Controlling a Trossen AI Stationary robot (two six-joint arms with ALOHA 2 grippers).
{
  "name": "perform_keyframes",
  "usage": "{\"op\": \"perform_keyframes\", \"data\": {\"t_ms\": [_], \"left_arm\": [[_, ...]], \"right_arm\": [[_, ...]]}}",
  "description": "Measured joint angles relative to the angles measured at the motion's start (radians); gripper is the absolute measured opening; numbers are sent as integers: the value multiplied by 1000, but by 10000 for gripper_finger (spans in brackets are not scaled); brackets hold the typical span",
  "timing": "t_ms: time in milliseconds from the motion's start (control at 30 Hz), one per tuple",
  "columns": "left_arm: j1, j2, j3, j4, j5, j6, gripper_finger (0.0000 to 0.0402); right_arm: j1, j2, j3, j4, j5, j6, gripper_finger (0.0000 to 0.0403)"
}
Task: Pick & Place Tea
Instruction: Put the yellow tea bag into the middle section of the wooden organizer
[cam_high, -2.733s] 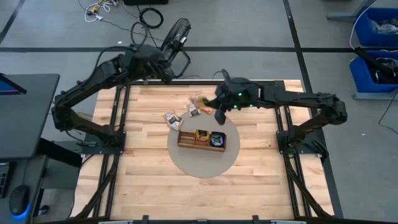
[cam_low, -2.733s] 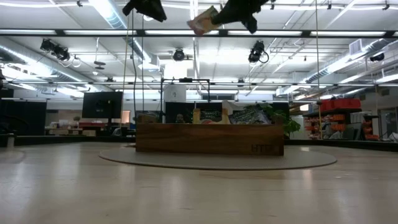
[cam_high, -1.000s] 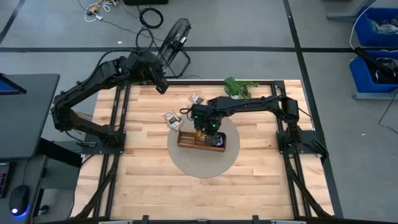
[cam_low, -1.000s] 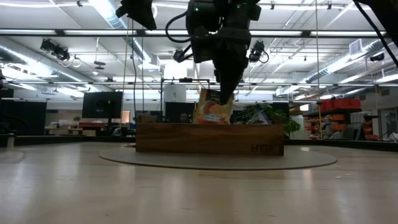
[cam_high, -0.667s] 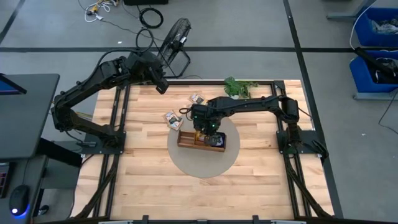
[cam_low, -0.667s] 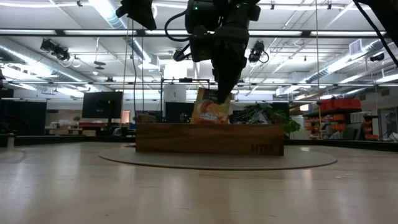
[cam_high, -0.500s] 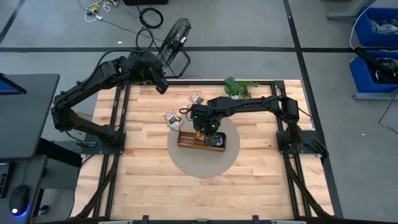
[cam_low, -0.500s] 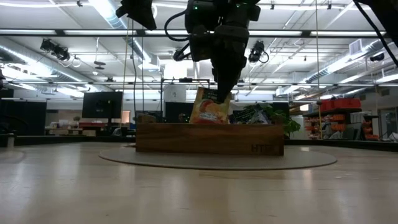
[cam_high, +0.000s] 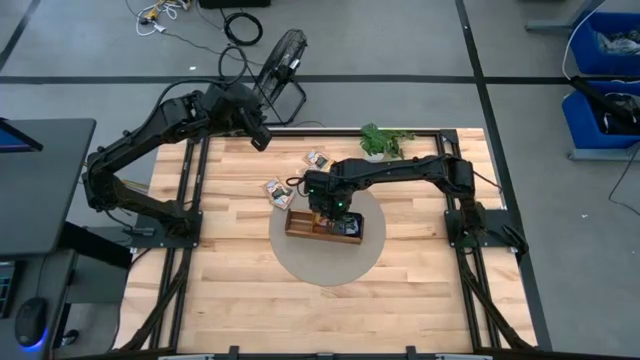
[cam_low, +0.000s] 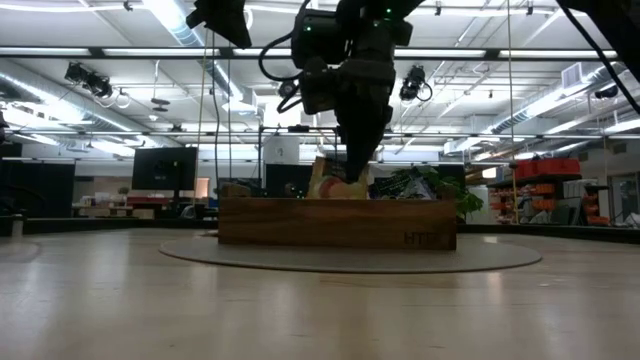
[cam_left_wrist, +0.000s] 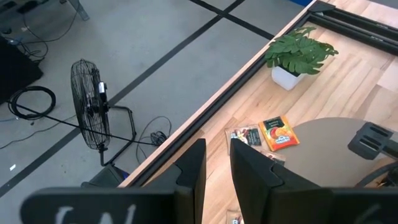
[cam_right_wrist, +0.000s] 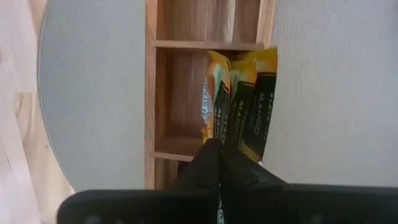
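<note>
My right gripper hangs straight over the middle compartment of the wooden tray, pinched shut on the top edge of an orange tea packet. In the wrist view the packet stands on edge below the fingers, its lower part already down in that compartment, right beside the yellow-and-black packets filed there. In the low view the held packet shows only its top above the tray's front wall; whether its bottom edge touches the tray floor I cannot tell. The relation that counts: packet directly under the gripper, upright, its flat face parallel to its neighbours and its width running along the tray's long axis. So the release, I judge, needs little more than opening in place. Main risk is the packet tipping toward the bare side of the compartment. The loose packets left on the desk lie at roughly ten to twelve o'clock from the tray, nearer the right arm. My left gripper waits high at the desk's far left corner, well apart, fingers slightly parted and holding nothing; its camera sees an orange packet flat on the desk.
</note>
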Motion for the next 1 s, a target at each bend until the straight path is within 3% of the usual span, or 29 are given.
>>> {"op": "perform_keyframes", "data": {"t_ms": [233,633,867,1000], "left_arm": [[0,0,0,0,0,-1,78],[0,0,0,0,0,10,78],[0,0,0,0,0,32,78],[0,0,0,0,0,34,78]], "right_arm": [[0,0,0,-6,1,9,21],[0,-22,0,-16,20,14,146],[-13,-106,1,54,237,-53,185],[-71,-142,3,83,268,2,200]]}}
